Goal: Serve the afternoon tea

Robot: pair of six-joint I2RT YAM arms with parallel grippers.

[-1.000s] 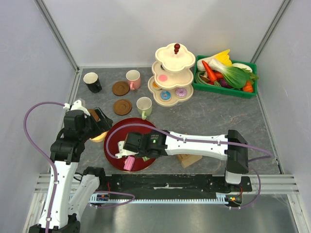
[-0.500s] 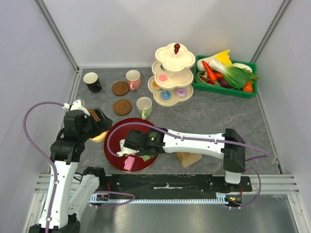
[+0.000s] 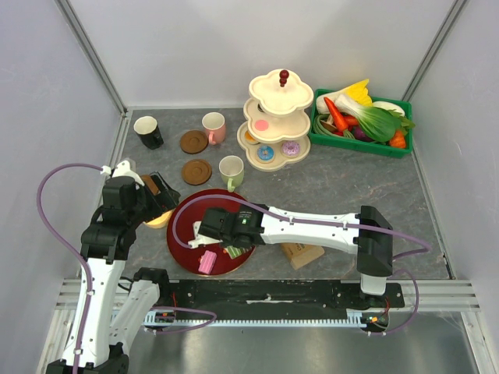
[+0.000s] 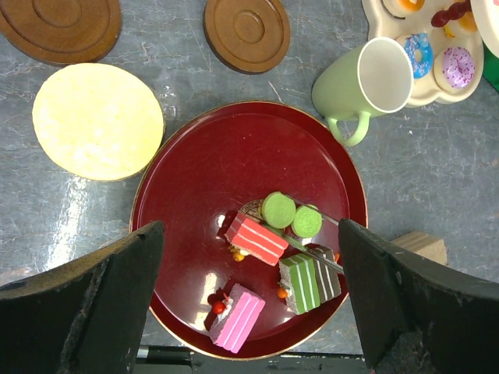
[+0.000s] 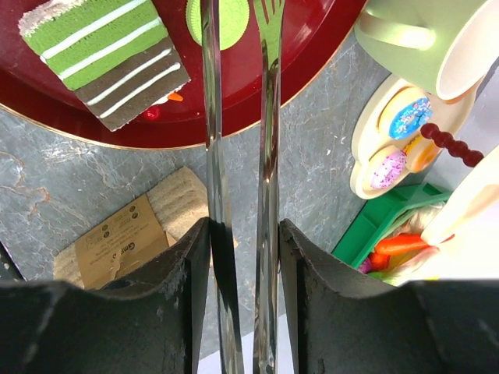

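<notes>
A dark red plate [image 3: 181, 238] holds a red cake slice [image 4: 256, 238], a green-and-brown cake slice [image 4: 309, 281], a pink cake slice [image 4: 237, 316] and two green macarons [image 4: 278, 209]. My right gripper [image 3: 226, 229] is over the plate and shut on metal tongs [image 5: 268, 117]. The tongs' arms reach past one macaron [image 5: 234, 17] on either side; their tips are out of the right wrist view. My left gripper [image 3: 160, 199] is open and empty, left of the plate. A pale-green mug [image 3: 231, 170], a pink mug [image 3: 214, 126] and a black mug [image 3: 148, 132] stand behind, with two brown coasters [image 3: 196, 171].
A cream tiered stand [image 3: 277, 117] with donuts [image 3: 266, 153] is at the back. A green crate [image 3: 360, 142] of toy vegetables is to its right. A tan block [image 3: 302, 254] lies right of the plate. A pale yellow disc [image 4: 97, 121] lies left of the plate.
My right gripper with the tongs has shifted slightly farther over the plate. The left arm has not moved.
</notes>
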